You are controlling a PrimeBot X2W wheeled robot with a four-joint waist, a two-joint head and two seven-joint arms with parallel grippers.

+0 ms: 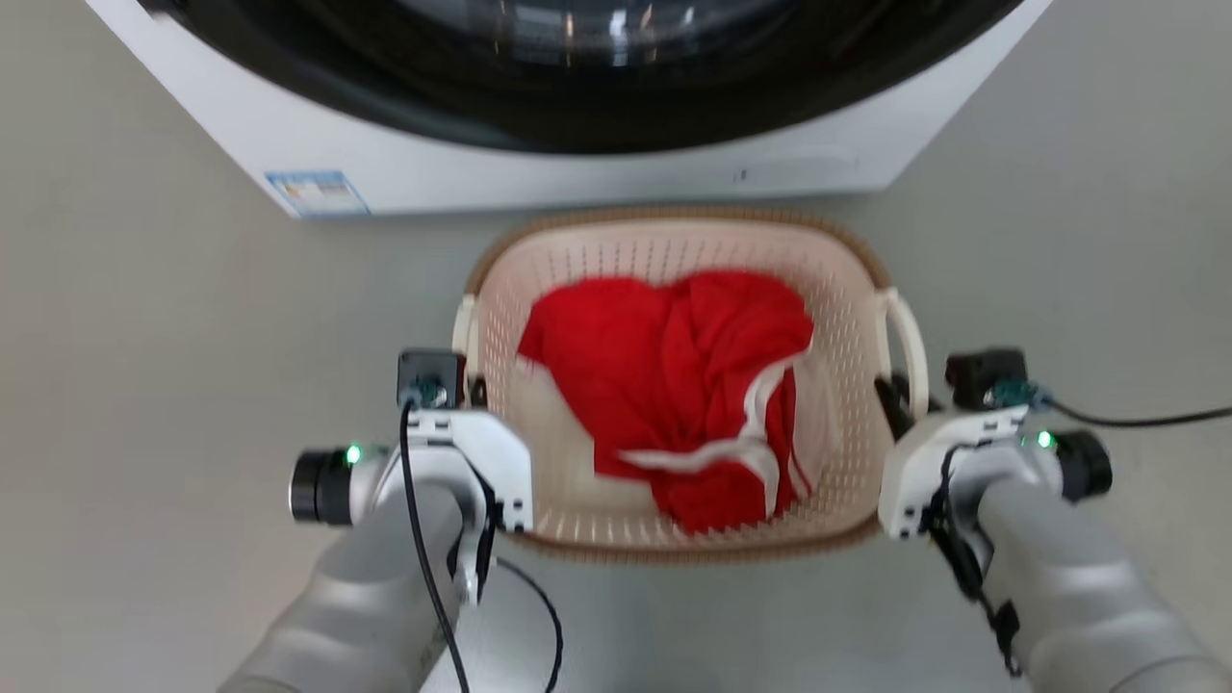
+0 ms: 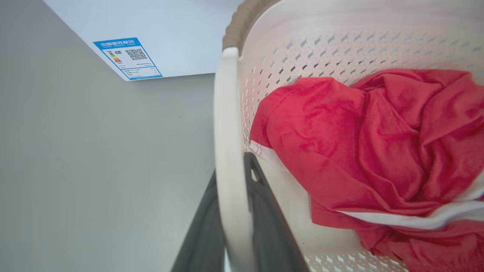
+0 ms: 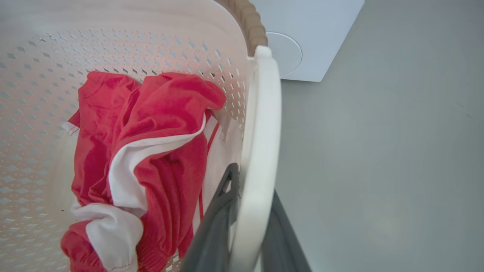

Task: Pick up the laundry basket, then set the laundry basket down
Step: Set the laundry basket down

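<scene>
The laundry basket point(image 1: 674, 220), cream-white and perforated with a brown woven-look rim, is in the middle of the head view in front of the washer. It holds a crumpled red garment point(image 1: 674, 385) with white trim. My left gripper point(image 1: 472, 387) is shut on the basket's left loop handle point(image 2: 227, 113), which runs between the two dark fingers point(image 2: 264, 211). On the other side, my right gripper point(image 1: 895, 397) is shut on the right loop handle point(image 3: 264, 113) in the same way. I cannot tell whether the basket's base touches the floor.
A white front-loading washer point(image 1: 577, 168) with a dark round door stands just beyond the basket, with a blue label point(image 1: 316, 192) at its lower left corner. Grey floor point(image 1: 144, 337) lies open on both sides. A black cable point(image 1: 1136, 420) trails right from my right wrist.
</scene>
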